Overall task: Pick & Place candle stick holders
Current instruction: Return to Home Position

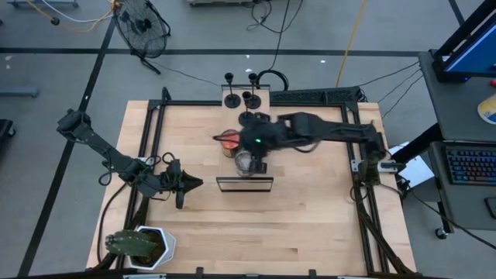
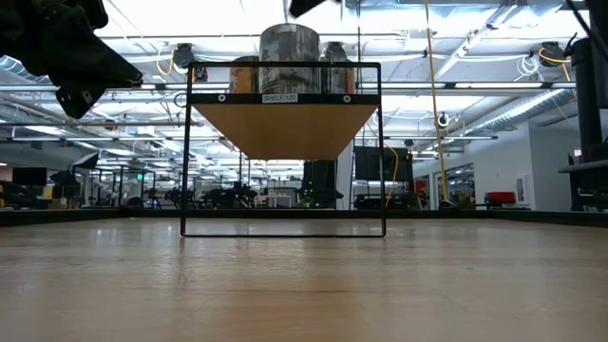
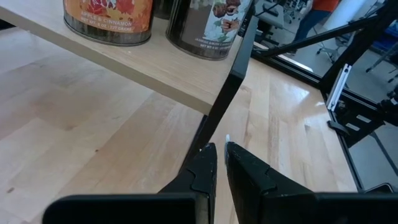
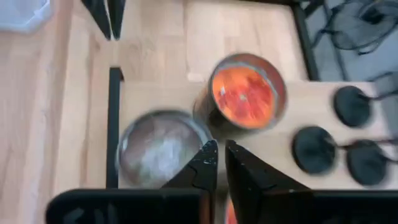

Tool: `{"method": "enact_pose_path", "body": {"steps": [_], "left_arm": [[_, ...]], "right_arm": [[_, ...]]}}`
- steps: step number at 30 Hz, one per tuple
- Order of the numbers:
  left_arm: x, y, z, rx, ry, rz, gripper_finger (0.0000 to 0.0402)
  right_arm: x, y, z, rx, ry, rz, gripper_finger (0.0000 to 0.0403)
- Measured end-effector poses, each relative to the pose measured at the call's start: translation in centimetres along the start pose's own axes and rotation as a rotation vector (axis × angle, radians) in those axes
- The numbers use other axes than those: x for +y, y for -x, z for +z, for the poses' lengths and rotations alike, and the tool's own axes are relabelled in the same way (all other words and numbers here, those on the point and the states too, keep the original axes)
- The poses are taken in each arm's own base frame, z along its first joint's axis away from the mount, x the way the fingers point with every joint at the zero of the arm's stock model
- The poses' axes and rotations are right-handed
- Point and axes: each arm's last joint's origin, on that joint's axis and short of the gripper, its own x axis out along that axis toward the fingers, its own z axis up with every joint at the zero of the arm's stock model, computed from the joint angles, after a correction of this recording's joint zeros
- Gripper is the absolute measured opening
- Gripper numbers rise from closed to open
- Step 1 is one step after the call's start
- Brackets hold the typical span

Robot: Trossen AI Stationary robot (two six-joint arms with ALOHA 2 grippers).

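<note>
Three black candle stick holders stand on their disc bases at the far end of a wooden shelf with a black frame. They also show in the right wrist view. My right gripper hovers above the shelf, over two candle jars, with its fingers shut and empty. My left gripper is left of the shelf's near end, well above the table, shut and empty.
An orange candle jar and a grey one stand on the shelf under my right gripper. The shelf's black frame stands on the table. A white pot with a plant sits at the near left corner.
</note>
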Motion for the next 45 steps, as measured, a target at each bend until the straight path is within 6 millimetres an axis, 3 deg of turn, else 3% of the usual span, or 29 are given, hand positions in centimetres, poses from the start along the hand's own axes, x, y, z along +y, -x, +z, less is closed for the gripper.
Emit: {"method": "enact_pose_path", "body": {"steps": [7, 11, 18, 28, 34, 40, 45], "left_arm": [[-0.1, 0.0, 0.0, -0.003, 0.045, -0.006, 0.004], [-0.1, 0.0, 0.1, -0.003, 0.076, -0.007, 0.004], [-0.1, 0.0, 0.0, -0.002, 0.078, -0.006, 0.004], [-0.2, -0.2, 0.9, -0.077, 0.019, -0.01, 0.004], [0.0, -1.0, 2.3, -0.065, -0.124, -0.188, 0.004], [1.5, -1.8, 3.4, -0.035, -0.165, -0.238, 0.004], [2.6, -1.0, 4.2, -0.068, -0.179, -0.248, 0.004]], "right_arm": [[1.8, 6.0, -1.5, -0.017, 0.055, -0.102, 0.0002], [2.4, 8.1, -3.4, -0.031, 0.037, -0.092, 0.0001], [3.0, 9.5, -8.1, -0.147, -0.026, -0.044, 0.0], [2.6, 10.5, -16.3, -0.338, -0.062, 0.023, 0.0], [1.8, 10.5, -21.0, -0.387, -0.191, 0.054, 0.0], [1.2, 10.4, -24.2, -0.499, -0.297, 0.095, 0.0004], [0.9, 10.5, -26.0, -0.563, -0.325, 0.113, 0.0001]]}}
